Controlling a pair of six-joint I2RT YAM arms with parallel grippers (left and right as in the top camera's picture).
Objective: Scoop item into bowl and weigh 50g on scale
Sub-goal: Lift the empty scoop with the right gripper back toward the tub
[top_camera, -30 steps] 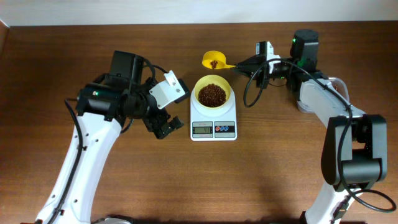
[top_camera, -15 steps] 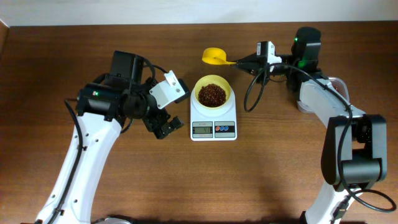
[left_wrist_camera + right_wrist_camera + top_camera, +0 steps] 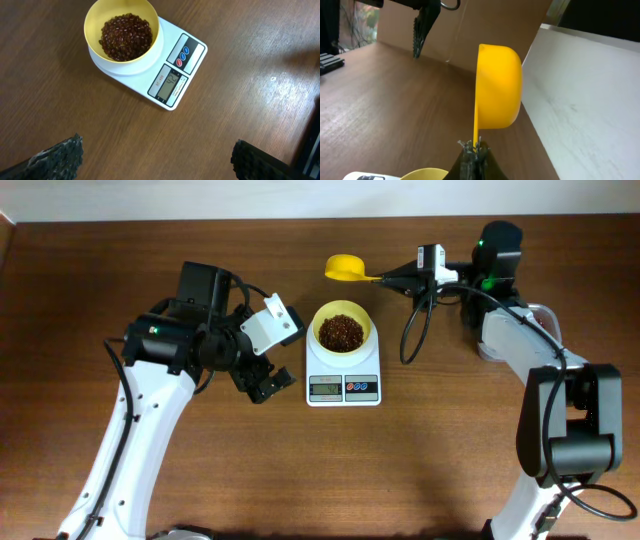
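The pale-yellow bowl sits on the white scale at the table's middle and holds a heap of dark reddish-brown beans. The left wrist view shows the bowl, the beans and the scale with digits lit on its display. My right gripper is shut on the handle of the bright-yellow scoop, held above the table behind the bowl; the scoop is tipped on its side. My left gripper is open and empty, left of the scale.
The table's back edge meets a white wall just behind the scoop. The right arm's cable hangs in a loop right of the bowl. A pale object lies partly hidden behind the right arm.
My right gripper has lifted the scoop slightly, about straight up, and rolled it so the beans seen in it earlier no longer show. The left arm has not moved.
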